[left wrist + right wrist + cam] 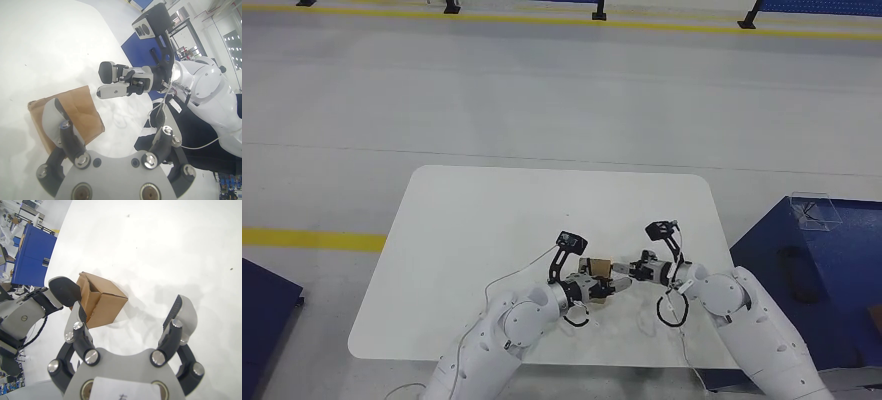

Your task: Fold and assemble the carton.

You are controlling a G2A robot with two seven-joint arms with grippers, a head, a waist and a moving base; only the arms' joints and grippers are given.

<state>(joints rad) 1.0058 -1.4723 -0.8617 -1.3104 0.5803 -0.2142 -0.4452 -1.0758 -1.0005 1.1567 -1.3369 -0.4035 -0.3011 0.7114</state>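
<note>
The white bench (pixel 462 220) had a blue cabinet (pixel 832 250) off its 3 o'clock side. The brown carton (pixel 594 267) sat near centre, end flaps ajar. The left pincer (pixel 105 111), spread wide, held one finger (pixel 53 117) above it; the right pincer (pixel 130 308) gaped empty at its 3 o'clock.

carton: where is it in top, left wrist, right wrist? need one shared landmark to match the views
Top view: carton on the white table, near the front edge, where the two arms meet.
Left wrist view: carton on the table, partly behind a finger of the left gripper; right gripper beyond it.
Right wrist view: carton on the table, just beyond the right gripper's open jaws.
Shared landmark: the white table's rounded edge.
</note>
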